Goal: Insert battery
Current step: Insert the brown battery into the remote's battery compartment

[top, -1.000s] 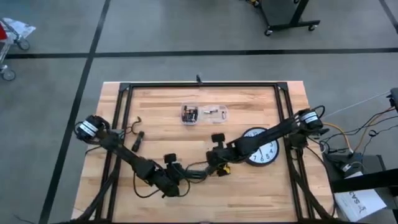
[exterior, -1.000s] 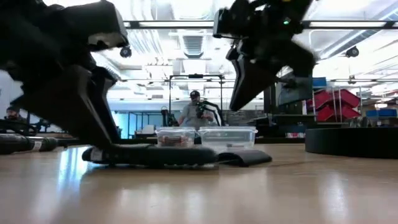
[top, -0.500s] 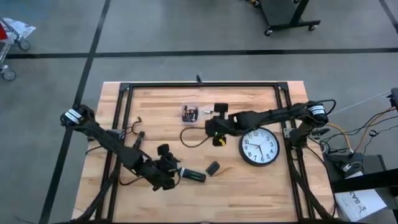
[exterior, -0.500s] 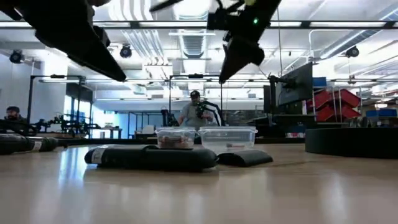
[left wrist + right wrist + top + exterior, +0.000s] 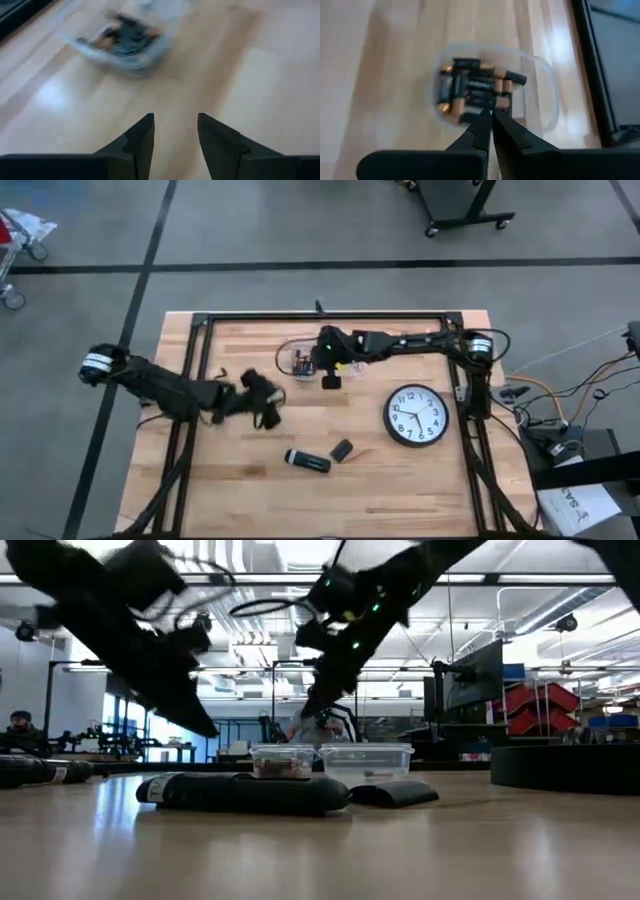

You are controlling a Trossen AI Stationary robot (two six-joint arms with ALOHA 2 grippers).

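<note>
- Hovering over the battery tub near the worktop's far edge, right end effector was pinched closed, empty.
- Left end effector hung open, empty.
- Closed fingers could've just shoved the batteries around, no grab.

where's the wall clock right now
In the high view the wall clock lies face up on the table's right half, below the right arm and to the right of the small black cover.
</note>
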